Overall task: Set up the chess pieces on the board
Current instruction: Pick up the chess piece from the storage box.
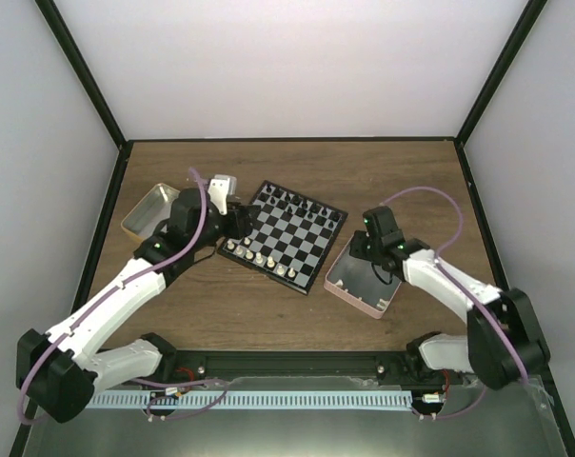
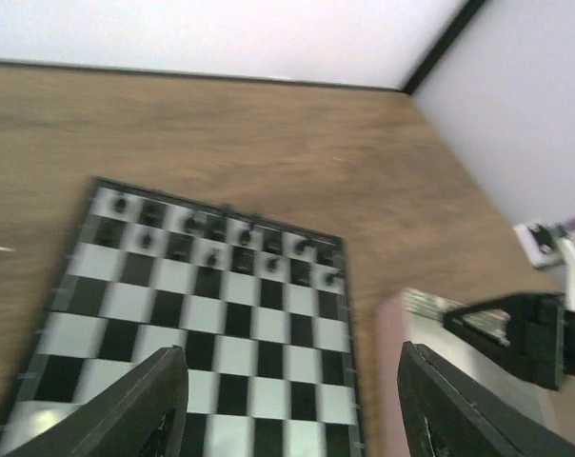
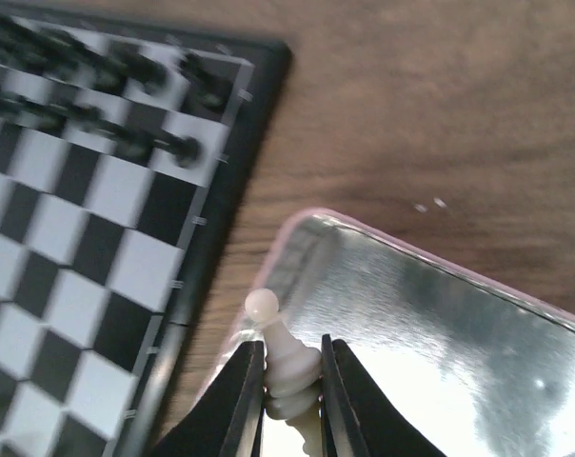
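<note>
The right gripper (image 3: 289, 369) pinches a cream-white bishop (image 3: 282, 350) between narrow jaws, above the pink tray (image 3: 440, 324) just beside the board (image 3: 88, 238). The left gripper (image 2: 292, 405) hangs over the board's edge, jaws wide with nothing between them. Black pieces (image 2: 221, 243) fill the far rows, and white pieces (image 1: 261, 259) line the near edge.

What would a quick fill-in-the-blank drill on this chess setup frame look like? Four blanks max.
1. The small chess piece pinched in the right gripper is ____ in colour.
2. The shiny pink-rimmed metal tray lies to the ____ of the small black-and-grey chequered board.
3. The left gripper, above the board, has its jaws ____.
4. The pieces lined along the board's far rows are ____.

Missing words: cream-white; right; open; black.
</note>
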Controlling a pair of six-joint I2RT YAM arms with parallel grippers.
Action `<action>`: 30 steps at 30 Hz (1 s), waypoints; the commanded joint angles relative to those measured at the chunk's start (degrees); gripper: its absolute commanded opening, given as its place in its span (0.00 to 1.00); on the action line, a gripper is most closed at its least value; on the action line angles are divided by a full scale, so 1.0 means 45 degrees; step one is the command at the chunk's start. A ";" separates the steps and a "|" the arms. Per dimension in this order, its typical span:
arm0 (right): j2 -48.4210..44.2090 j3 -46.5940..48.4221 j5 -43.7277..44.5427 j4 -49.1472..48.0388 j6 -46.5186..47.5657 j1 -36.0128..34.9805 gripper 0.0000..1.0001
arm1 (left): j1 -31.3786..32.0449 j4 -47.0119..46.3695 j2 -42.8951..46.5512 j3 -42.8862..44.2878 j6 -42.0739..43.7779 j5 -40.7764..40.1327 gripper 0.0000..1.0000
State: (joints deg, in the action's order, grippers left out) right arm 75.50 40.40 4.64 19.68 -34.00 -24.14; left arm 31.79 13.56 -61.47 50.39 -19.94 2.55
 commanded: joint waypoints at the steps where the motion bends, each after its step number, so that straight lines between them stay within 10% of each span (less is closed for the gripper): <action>1: -0.1900 -0.0827 -0.1367 -0.2329 0.0826 -0.0065 0.16 | -0.0033 -0.1773 -0.1024 -0.0058 -0.1636 0.4016 0.62; 16: -0.5646 -0.3376 -0.5596 -0.6202 0.1892 -0.0086 0.16 | 0.2030 -0.5535 -0.6201 0.2327 -0.6178 0.8044 0.61; 30: -0.5843 -0.3480 -0.6012 -0.6125 0.2121 -0.0092 0.16 | 0.2755 -0.4781 -0.7721 0.3507 -0.6236 0.6844 0.45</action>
State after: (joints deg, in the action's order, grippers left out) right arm 49.84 24.99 -21.28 -6.61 -25.58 -24.21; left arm 44.05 -8.19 -95.66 64.53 -47.94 36.27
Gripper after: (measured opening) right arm 0.162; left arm 0.468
